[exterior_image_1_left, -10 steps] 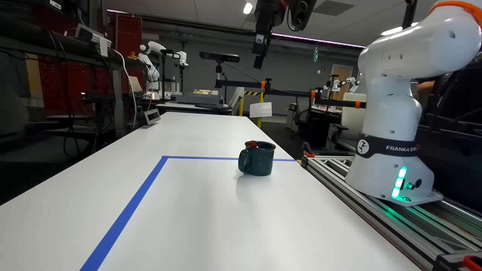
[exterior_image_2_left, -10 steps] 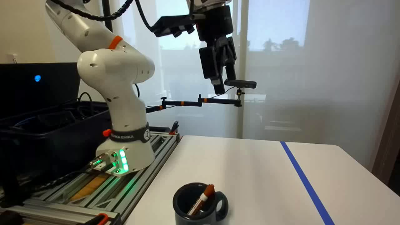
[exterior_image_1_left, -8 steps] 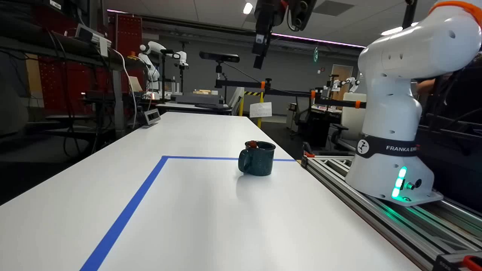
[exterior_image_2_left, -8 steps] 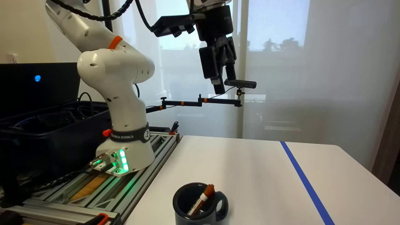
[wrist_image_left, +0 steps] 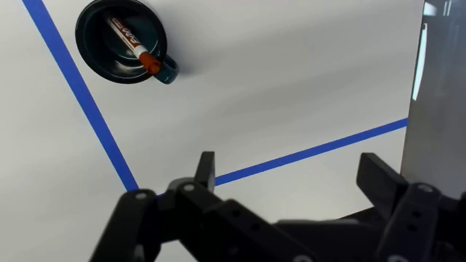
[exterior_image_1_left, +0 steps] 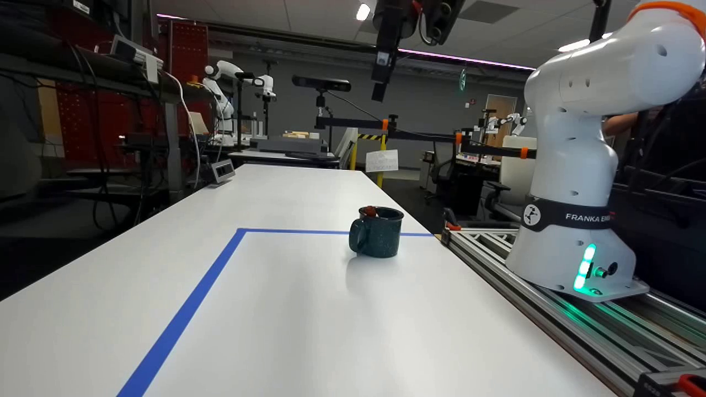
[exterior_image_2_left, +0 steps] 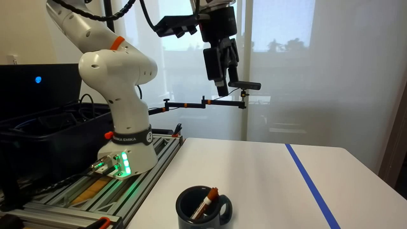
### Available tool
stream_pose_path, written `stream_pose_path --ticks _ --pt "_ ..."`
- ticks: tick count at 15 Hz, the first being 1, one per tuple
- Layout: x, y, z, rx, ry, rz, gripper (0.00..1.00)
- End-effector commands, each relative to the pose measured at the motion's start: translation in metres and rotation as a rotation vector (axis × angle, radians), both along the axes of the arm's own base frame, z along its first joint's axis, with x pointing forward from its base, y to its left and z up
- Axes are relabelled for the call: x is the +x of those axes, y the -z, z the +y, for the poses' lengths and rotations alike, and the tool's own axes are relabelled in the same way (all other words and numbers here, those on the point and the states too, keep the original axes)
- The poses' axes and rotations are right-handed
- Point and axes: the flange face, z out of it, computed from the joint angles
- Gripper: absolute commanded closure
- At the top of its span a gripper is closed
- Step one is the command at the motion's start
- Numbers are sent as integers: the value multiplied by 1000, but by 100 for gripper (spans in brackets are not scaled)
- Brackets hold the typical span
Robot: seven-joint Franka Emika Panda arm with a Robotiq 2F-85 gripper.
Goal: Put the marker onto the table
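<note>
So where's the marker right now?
In the wrist view, the marker is at the upper left, tilted inside the dark mug with its reddish cap toward the handle. The mug stands on the table, right of a blue tape line.

In an exterior view, the mug point(exterior_image_1_left: 380, 238) hides the greater part of the marker point(exterior_image_1_left: 370, 211), and the upper edge cuts the arm point(exterior_image_1_left: 576, 160) in both exterior views.
</note>
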Motion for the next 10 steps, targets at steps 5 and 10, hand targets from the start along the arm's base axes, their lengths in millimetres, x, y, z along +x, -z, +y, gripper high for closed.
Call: stream_pose_path --ticks 5,10 --pt "-4 36 -24 -35 -351 200 0" --pt "-3 68 -55 -152 -549 218 0"
